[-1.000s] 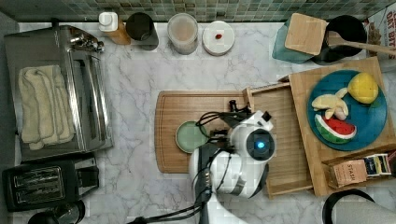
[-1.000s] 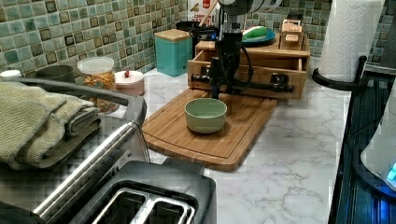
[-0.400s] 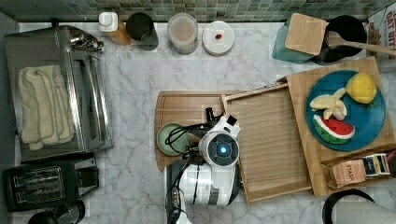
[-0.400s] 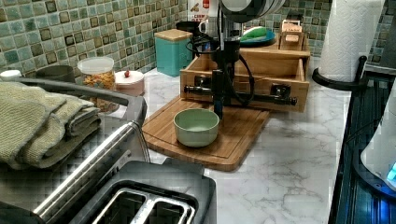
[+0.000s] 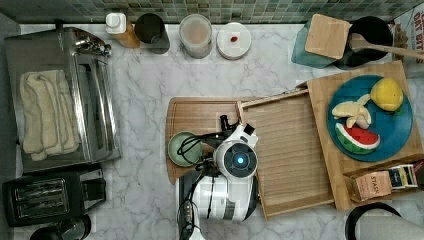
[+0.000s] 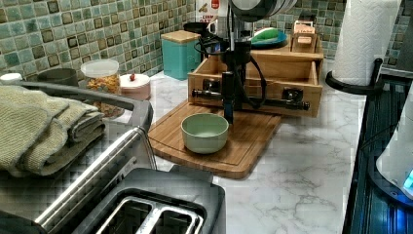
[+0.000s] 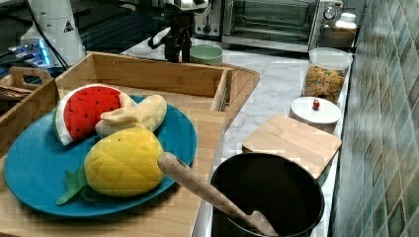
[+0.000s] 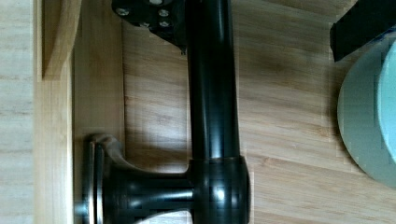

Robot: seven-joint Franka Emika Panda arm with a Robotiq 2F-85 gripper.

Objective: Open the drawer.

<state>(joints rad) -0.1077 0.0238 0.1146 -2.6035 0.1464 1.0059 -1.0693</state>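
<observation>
the marble counter [image 5: 145, 115] carries everything here. at the top view's left stands a steel toaster oven [image 5: 85, 95] with a folded towel [image 5: 45, 117] lying on its top, and a black toaster [image 5: 45, 197] sits just below it in the top view. at the top view's right is the wooden box [image 5: 320, 85] whose top bears a blue plate [image 5: 345, 135] of toy fruit (a watermelon slice, a banana and a lemon-yellow piece).

the drawer [image 5: 295, 150] stands pulled well out of the box toward the top view's left, its slatted floor fully exposed in the top view; its front edge overlaps the cutting board [image 5: 200, 112]. in the left view the drawer [image 6: 272, 73] shows its front face with the long black bar handle [image 6: 272, 101] running across it, just above the cutting board [image 6: 243, 141].

the robot arm [image 5: 220, 195] reaches in from the top view's lower edge, its wrist over the drawer's front. the gripper [image 6: 228, 100] hangs straight down at the handle in the left view, with the bar between its fingers, but they are open, not clamped on it. the wrist view shows the handle [image 8: 210, 93] close up, with one of its mounts fixed to the drawer front.

a pale green bowl [image 5: 182, 149] sits on the cutting board, just beside the gripper and apart from the handle; in the left view the bowl [image 6: 204, 132] is upright.
</observation>
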